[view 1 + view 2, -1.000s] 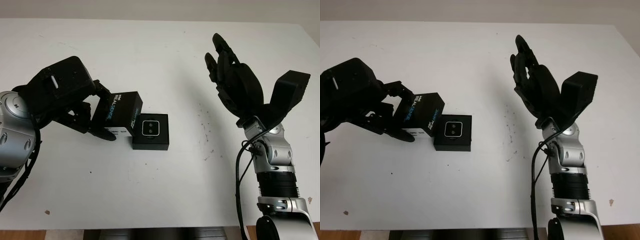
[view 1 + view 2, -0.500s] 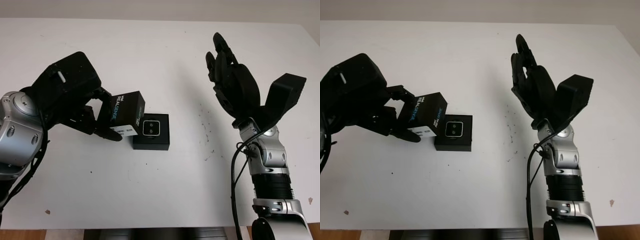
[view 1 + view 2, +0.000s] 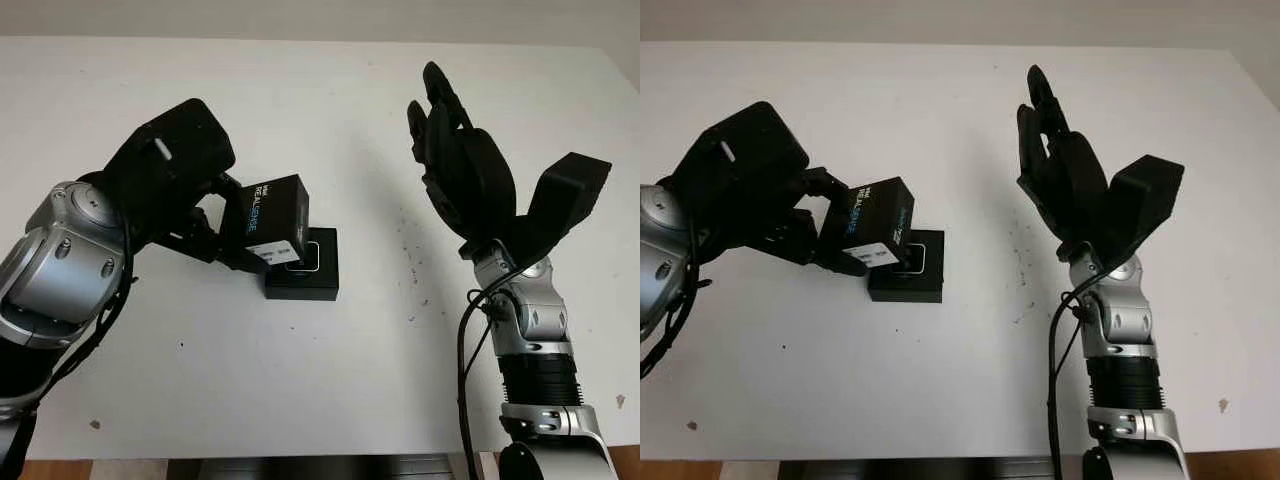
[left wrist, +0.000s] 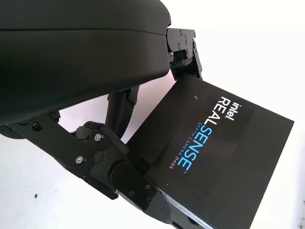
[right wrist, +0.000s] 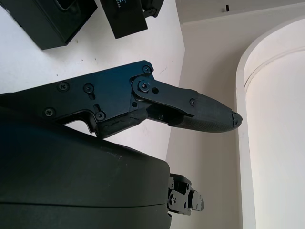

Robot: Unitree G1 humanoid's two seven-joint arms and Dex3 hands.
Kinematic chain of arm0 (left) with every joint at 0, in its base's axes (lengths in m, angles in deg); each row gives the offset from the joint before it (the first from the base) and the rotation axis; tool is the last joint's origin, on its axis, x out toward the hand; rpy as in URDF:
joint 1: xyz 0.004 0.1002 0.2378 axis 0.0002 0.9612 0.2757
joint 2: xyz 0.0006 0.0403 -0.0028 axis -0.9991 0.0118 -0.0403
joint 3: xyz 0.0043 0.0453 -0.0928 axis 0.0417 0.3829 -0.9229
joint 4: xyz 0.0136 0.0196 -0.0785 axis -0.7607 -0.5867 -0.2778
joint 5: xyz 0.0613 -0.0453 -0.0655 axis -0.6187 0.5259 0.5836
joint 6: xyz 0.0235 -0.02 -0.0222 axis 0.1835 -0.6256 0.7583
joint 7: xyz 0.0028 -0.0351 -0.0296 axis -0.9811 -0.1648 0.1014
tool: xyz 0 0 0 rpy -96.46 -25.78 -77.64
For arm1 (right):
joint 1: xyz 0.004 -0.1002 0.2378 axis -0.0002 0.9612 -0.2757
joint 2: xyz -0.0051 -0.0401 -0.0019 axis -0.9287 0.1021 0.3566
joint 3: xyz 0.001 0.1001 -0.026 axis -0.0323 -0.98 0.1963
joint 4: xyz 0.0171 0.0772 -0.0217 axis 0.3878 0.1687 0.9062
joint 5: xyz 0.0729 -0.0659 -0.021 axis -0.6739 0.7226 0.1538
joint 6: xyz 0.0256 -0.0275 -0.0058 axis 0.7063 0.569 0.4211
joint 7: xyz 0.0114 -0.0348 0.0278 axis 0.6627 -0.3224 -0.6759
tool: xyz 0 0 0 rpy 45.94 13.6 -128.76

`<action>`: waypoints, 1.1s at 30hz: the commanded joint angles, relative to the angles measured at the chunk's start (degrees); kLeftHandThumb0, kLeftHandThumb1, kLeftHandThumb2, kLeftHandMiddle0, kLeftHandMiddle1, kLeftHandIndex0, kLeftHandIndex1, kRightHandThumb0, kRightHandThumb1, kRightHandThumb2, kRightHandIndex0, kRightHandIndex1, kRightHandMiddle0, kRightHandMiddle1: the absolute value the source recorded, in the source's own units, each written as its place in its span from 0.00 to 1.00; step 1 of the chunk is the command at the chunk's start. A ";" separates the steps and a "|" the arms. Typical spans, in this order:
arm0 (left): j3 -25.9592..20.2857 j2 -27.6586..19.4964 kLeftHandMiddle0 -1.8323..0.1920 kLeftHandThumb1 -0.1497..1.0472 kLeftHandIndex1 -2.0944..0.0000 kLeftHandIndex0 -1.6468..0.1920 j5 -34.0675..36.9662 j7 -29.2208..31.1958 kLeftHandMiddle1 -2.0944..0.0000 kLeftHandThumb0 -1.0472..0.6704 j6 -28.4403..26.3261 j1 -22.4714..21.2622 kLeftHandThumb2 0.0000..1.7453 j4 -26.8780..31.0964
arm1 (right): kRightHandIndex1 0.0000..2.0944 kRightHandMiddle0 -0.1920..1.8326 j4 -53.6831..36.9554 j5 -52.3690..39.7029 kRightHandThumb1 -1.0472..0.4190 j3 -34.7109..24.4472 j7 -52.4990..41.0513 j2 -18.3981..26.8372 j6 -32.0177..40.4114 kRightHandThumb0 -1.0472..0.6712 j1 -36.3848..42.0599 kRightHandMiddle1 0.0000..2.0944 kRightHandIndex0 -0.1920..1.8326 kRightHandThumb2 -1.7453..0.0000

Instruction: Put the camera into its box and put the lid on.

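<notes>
Lid coming over the box — not seated yet.

The left hand (image 3: 200,215) is gripping the lid (image 3: 275,212) (the one printed REALSENSE) and holding it tilted, partly over the left edge of the open box (image 3: 303,275) on the white table (image 3: 320,380); the camera (image 3: 306,256) is sitting inside the box. The right hand (image 3: 465,170) is hanging raised and empty, well apart to the right. The risk, as I judge it — the lid is canted, so a corner could catch the rim and shove the box sideways.

Head stereo pair looks down; wrist cams v. close.
</notes>
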 commanded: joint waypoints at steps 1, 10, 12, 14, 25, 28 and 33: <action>0.98 0.35 0.85 1.00 0.05 0.75 0.12 -0.51 0.01 0.40 0.73 -0.01 0.07 -0.14 | 0.02 0.02 -1.46 -0.32 0.00 -0.13 0.23 -0.53 -0.79 0.18 0.60 0.04 0.02 0.63; 3.63 0.37 0.84 1.00 0.06 0.74 0.62 -0.63 0.00 0.40 0.94 -0.38 0.07 -0.08 | 0.02 0.02 -1.63 -0.37 0.00 -0.18 0.78 -1.26 -1.07 0.18 0.71 0.04 0.02 0.63; 3.96 0.44 0.79 1.00 0.05 0.74 0.68 -0.66 0.00 0.40 0.92 -0.32 0.07 -0.20 | 0.02 0.02 -1.46 -0.28 0.00 -0.14 0.58 -1.17 -1.54 0.18 0.73 0.04 0.02 0.63; 4.56 0.42 0.77 1.00 0.06 0.74 0.52 -0.91 0.00 0.39 0.84 -0.22 0.06 -0.18 | 0.02 0.02 -1.47 -0.19 0.00 -0.10 0.73 -1.22 -1.70 0.18 0.75 0.04 0.02 0.62; 5.37 1.38 0.77 1.00 0.01 0.75 1.36 -2.36 0.00 0.40 -3.28 -0.41 0.07 0.85 | 0.03 0.02 -1.63 0.08 0.00 0.17 1.77 -1.94 -1.79 0.18 0.74 0.04 0.02 0.63; 5.18 1.75 0.76 1.00 0.04 0.77 1.70 -2.66 0.00 0.40 -2.89 -0.15 0.07 1.04 | 0.03 0.03 -1.67 0.33 0.00 0.28 1.98 -2.06 -2.04 0.18 0.89 0.04 0.02 0.63; 3.89 3.42 0.73 1.00 0.05 0.75 2.18 -3.96 0.00 0.41 -1.34 1.16 0.07 1.08 | 0.03 0.03 -1.34 0.47 0.00 0.46 2.17 -2.38 -2.57 0.19 0.98 0.04 0.03 0.62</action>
